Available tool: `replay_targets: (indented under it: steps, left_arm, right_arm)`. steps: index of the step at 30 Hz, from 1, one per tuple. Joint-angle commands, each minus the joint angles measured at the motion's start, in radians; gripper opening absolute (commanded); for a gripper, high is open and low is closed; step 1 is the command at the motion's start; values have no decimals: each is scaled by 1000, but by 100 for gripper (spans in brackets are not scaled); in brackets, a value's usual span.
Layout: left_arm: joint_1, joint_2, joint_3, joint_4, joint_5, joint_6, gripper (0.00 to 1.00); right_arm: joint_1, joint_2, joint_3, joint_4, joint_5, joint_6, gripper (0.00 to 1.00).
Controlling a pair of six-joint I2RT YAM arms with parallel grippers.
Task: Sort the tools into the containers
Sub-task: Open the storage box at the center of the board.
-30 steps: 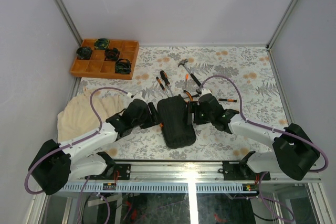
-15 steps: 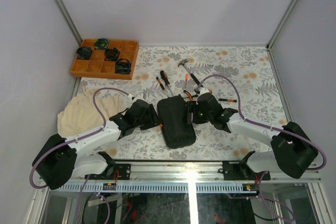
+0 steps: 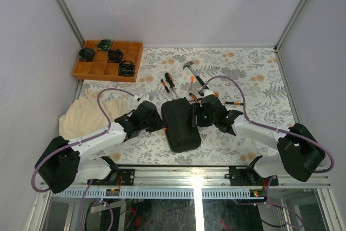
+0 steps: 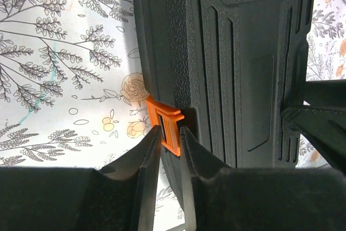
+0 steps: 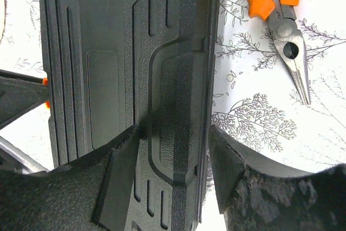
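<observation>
Nothing is sorted: the closed tool case (image 3: pixel 181 125) sits mid-worktop by the near edge, tools (image 3: pixel 168 78) loose beyond. Left fingers (image 4: pixel 147 177) pinch its orange latch (image 4: pixel 168 128); right fingers (image 5: pixel 121 185) straddle its side, grip uncertain.

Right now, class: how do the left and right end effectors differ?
The left end effector pinches the orange latch, jaws close; the right end effector straddles the tool case's opposite edge, jaws wide. Left sits at the case's left side, right at its right. Both meet the closed case.
</observation>
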Motion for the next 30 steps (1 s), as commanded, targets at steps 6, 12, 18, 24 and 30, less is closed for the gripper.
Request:
replay_targets:
  steps: [6,12,18,24,30]
  left_arm:
    - [3,27,9,-199,-145,13,10]
    - [3,-7,1,-216,-153,4,9]
    - [3,-46,-2,-219,-162,-6,13]
    - [6,-103,-36,-136,-111,-8,31]
    - [23,-158,-91,-43,-47,-29,54]
  right_arm:
    - [-1,53,-4,-147,154,-16,58]
    - [-2,47,-7,-150,158,-16,57]
    - [-1,41,-8,-148,157,-18,57]
    - [-1,10,-17,-125,135,-29,59]
    - [-1,-55,-28,-73,103,-52,61]
